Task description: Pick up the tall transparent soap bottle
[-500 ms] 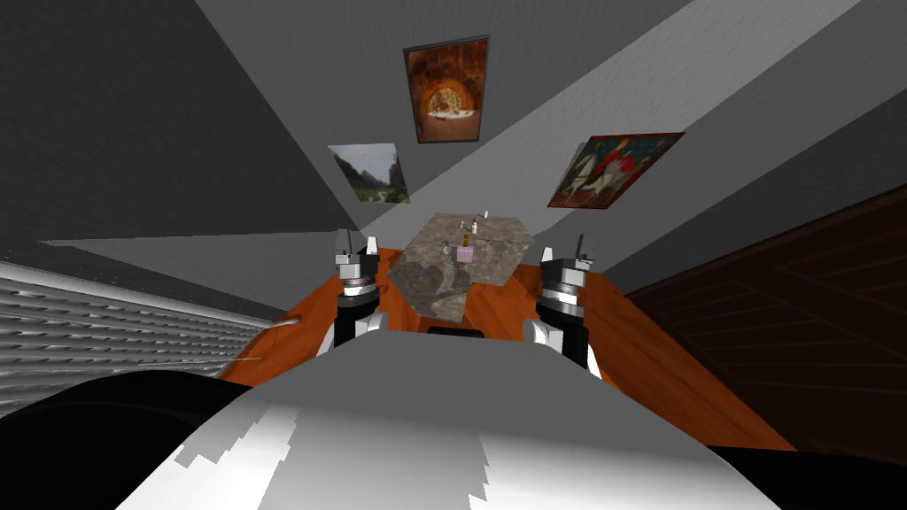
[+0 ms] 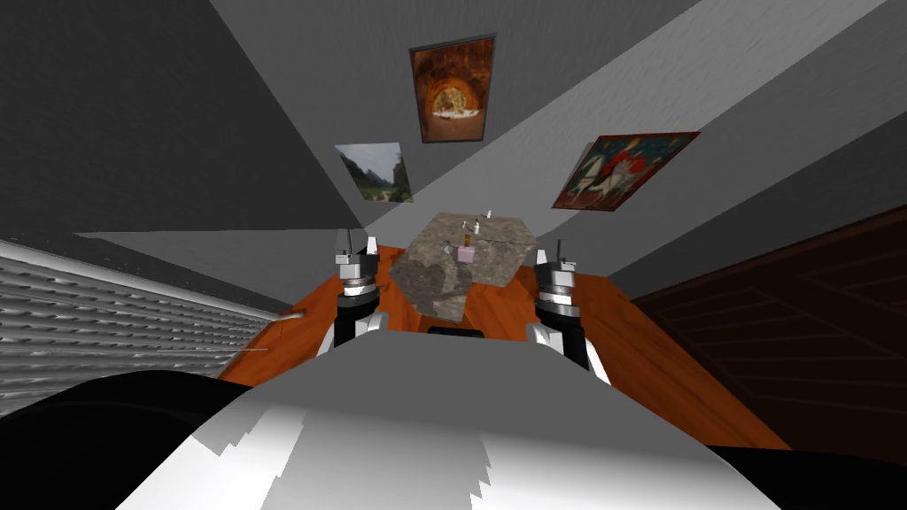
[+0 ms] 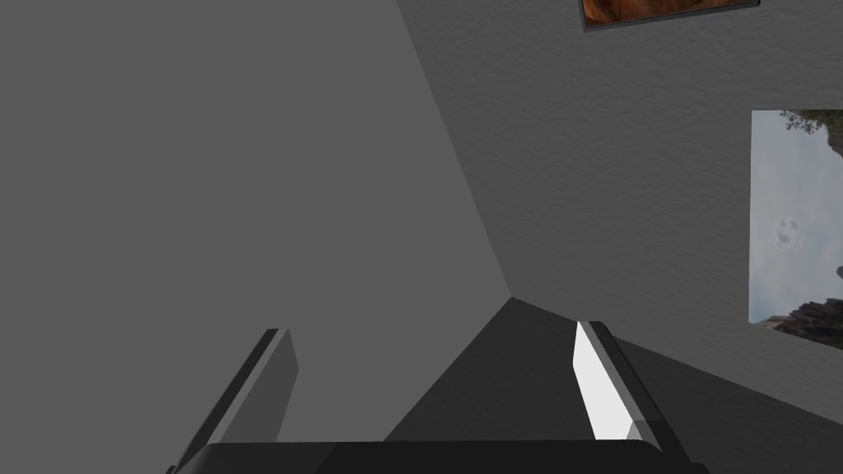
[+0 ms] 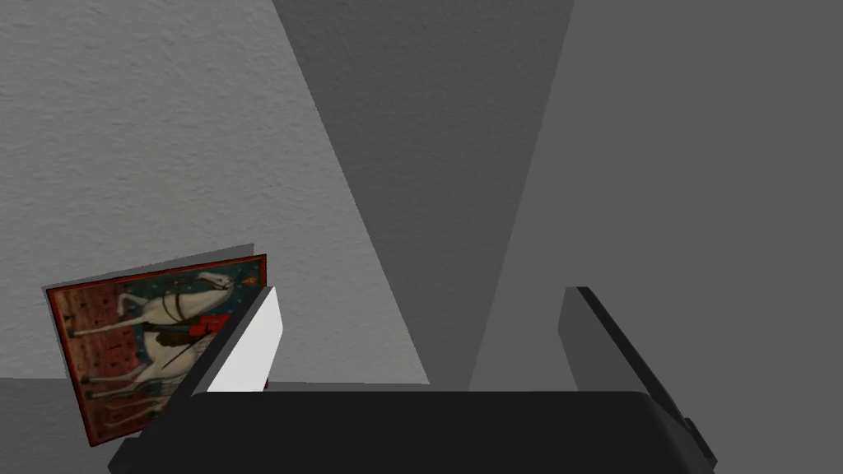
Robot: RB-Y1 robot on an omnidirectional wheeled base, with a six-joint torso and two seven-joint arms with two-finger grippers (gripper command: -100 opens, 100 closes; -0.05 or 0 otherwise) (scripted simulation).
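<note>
Two small changes since the frame half a second back: right end effector [image 2: 551,250] drawn slightly inward, toward the counter [image 2: 443,283], and head camera turned a little, with the wall paintings [image 2: 452,88] displaced across the view. No displacement of items on the counter. Left end effector [image 2: 359,241] unchanged in position.

Meaning for the task: approach phase only. Judged as an early alignment of the right arm with the counter, with reach and grasp not yet begun.

Location of the soap bottle [image 2: 466,237]: upright on top of the stone-patterned counter, straight ahead, between the two forearms as seen from the head, just beside a small lilac box [image 2: 464,254] on its far side. A white-capped small bottle [image 2: 476,227] farther back. Too small to confirm transparency; picked out by its slender, taller shape, so treat as a judgement.

Arm pose: both forearms raised side by side above the orange floor [image 2: 638,345], short of the counter, fingers pointing up and forward toward the far wall. Both end effectors wide, blades set far apart, nothing held, well apart from the bottle.

Next move, as estimated: close the gap, then lower the right wrist to bracket the bottle between the blades.
</note>
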